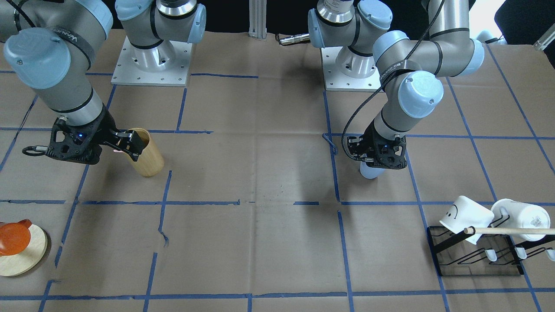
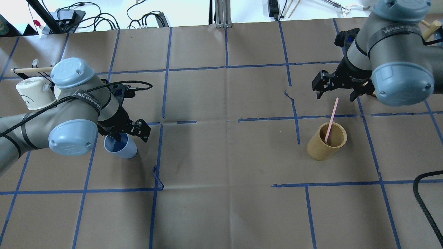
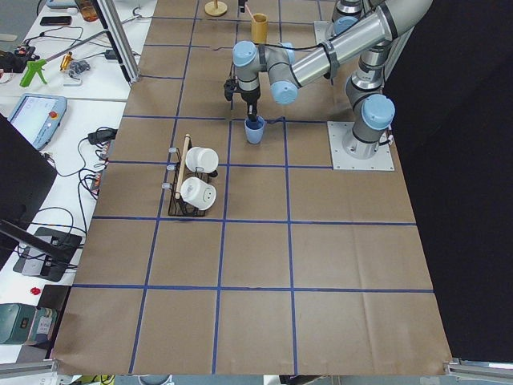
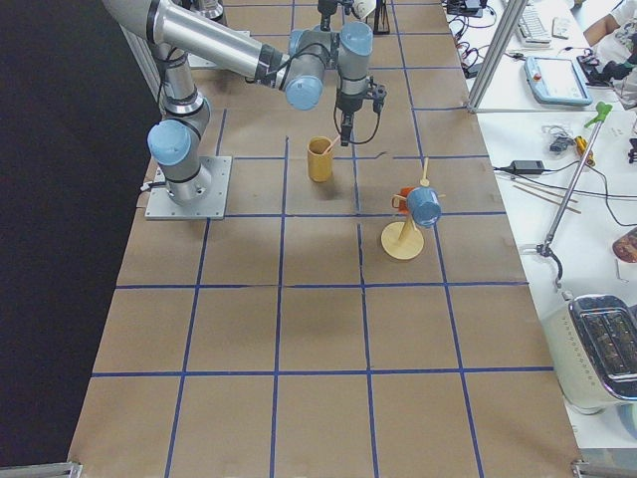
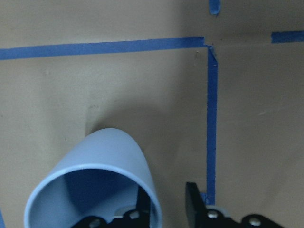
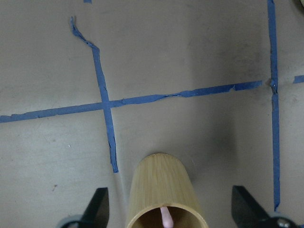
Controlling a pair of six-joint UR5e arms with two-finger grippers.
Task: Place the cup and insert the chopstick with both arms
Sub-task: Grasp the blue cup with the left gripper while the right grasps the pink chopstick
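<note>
The light blue cup stands upright on the paper-covered table at my left; it also shows in the left wrist view and the front view. My left gripper straddles its rim, one finger inside and one outside, with a gap to the outer finger, so it is open. A pale pink chopstick leans in the tan wooden cylinder. My right gripper hovers just above the stick's top, jaws wide open and empty. In the right wrist view the cylinder sits between the spread fingers.
A black rack holds two white mugs and a long wooden dowel at my far left. A round wooden stand with an orange piece sits at my far right. Blue tape lines grid the table.
</note>
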